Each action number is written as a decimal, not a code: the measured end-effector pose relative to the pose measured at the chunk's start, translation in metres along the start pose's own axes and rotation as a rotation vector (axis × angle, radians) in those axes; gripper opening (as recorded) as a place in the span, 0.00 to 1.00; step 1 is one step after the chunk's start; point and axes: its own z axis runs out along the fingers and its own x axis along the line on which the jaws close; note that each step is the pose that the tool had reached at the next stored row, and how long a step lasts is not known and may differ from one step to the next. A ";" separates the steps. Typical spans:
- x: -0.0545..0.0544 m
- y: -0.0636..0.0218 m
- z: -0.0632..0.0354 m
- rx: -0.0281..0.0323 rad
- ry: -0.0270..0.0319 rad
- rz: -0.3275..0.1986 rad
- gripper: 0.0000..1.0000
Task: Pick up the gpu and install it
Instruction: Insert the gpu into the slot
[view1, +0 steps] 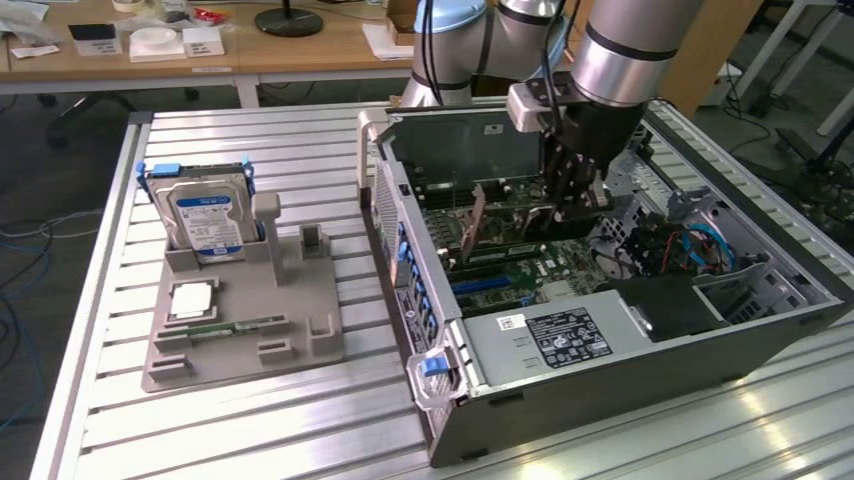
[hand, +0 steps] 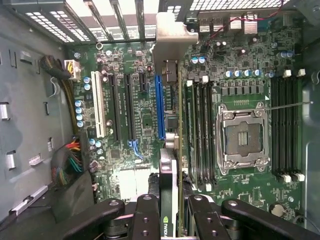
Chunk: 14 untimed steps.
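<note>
My gripper (view1: 577, 200) reaches down into the open computer case (view1: 441, 400) and is shut on the gpu (view1: 514, 215). In the wrist view the gpu (hand: 170, 165) shows edge-on between the two black fingers (hand: 147, 215). Its silver end bracket (hand: 172, 35) points toward the case's slotted rear wall. The card hangs over the motherboard (hand: 140, 120), just beside the long blue slot (hand: 160, 107). I cannot tell whether its lower edge touches a slot. My gripper (hand: 170, 205) grips the card near the end away from the bracket.
A grey fixture (view1: 240, 320) on the exterior view's left holds an upright hard drive (view1: 207, 215) with a blue label and a slim green stick (view1: 220, 327). Inside the case are the power supply (view1: 561, 335), the processor socket (hand: 242, 137) and cable bundles (hand: 67, 162).
</note>
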 end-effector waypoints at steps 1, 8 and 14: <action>0.000 0.0037 0.0007 0.0004 0.0000 0.000 0.27; 0.006 0.0111 0.0047 0.0000 0.0002 -0.011 0.27; 0.008 0.0153 0.0139 -0.0004 -0.0001 -0.019 0.27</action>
